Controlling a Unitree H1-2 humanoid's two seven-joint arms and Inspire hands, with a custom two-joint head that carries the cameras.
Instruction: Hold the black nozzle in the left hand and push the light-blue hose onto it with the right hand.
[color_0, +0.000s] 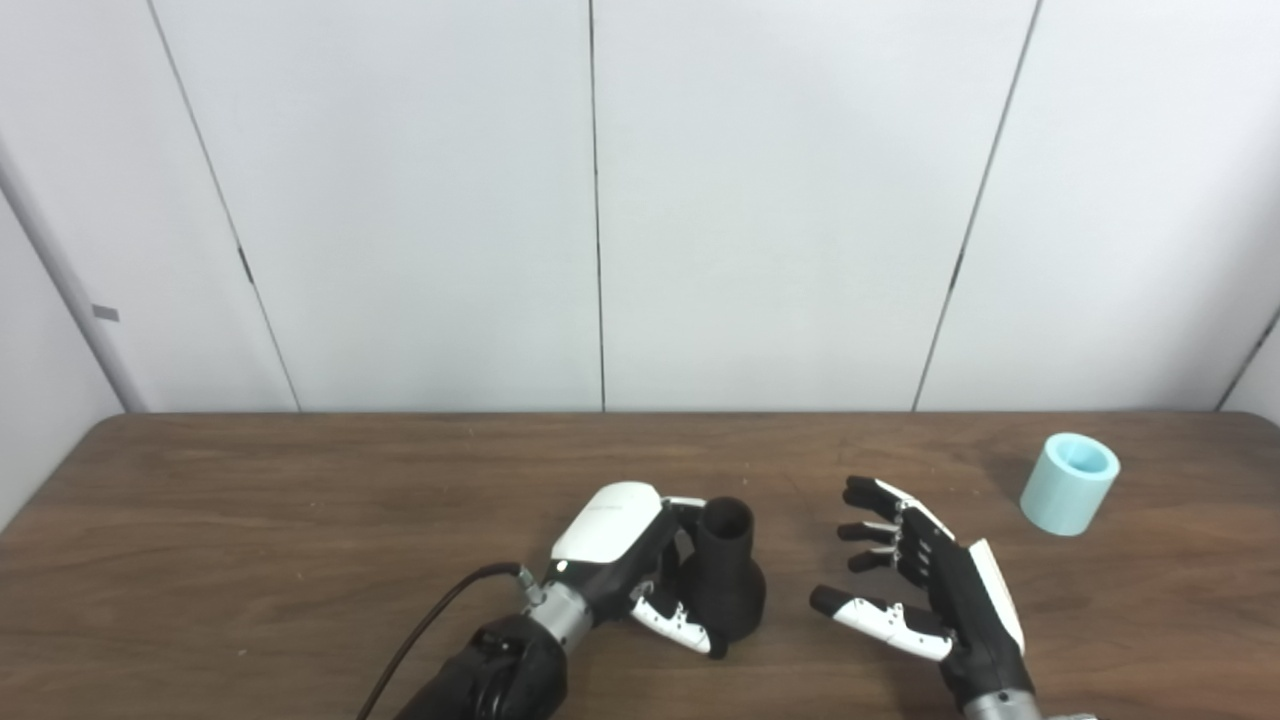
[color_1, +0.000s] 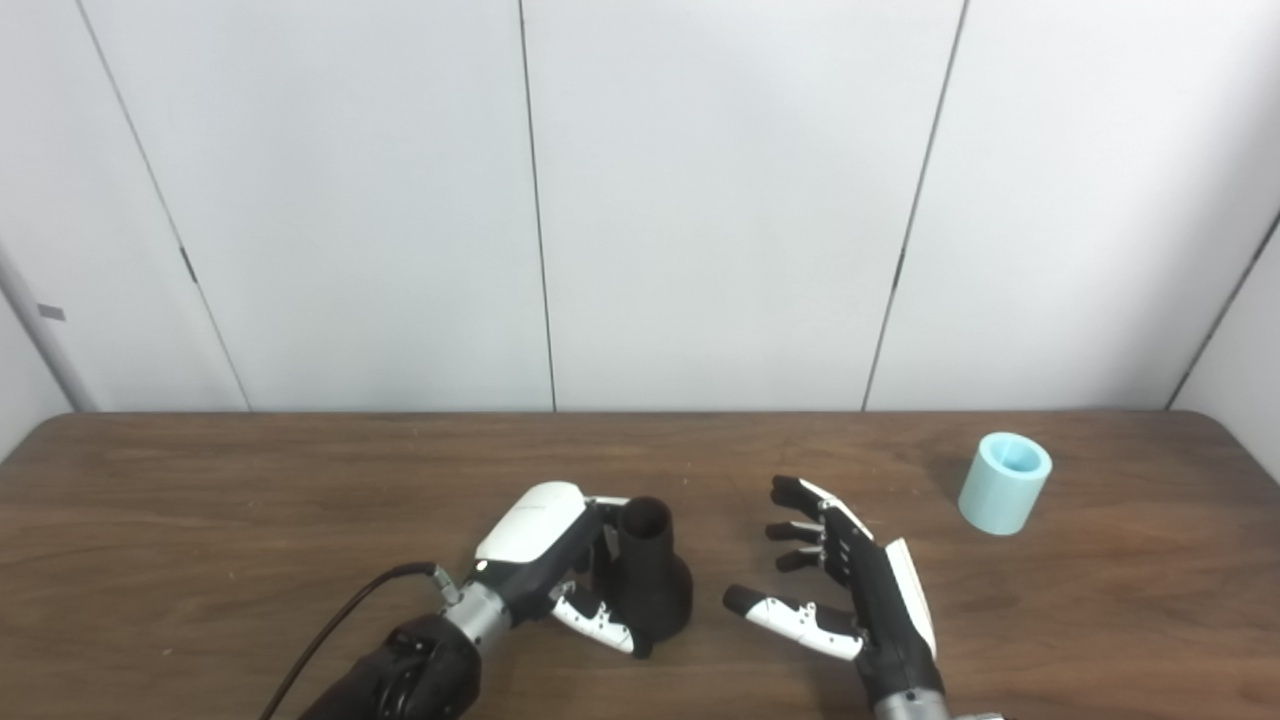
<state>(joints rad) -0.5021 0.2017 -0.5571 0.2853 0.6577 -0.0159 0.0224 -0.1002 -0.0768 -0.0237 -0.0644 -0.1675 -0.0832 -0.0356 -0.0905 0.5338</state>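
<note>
Left eye view: my left hand (color_0: 625, 560) curls around the upright black flared plastic nozzle (color_0: 727, 580) on the brown wooden counter (color_0: 250, 520).

Right eye view: my right hand (color_1: 850, 590) is spread, empty; the short light-blue hose cylinder (color_1: 1005, 482) stands up-right of it, apart.
</note>
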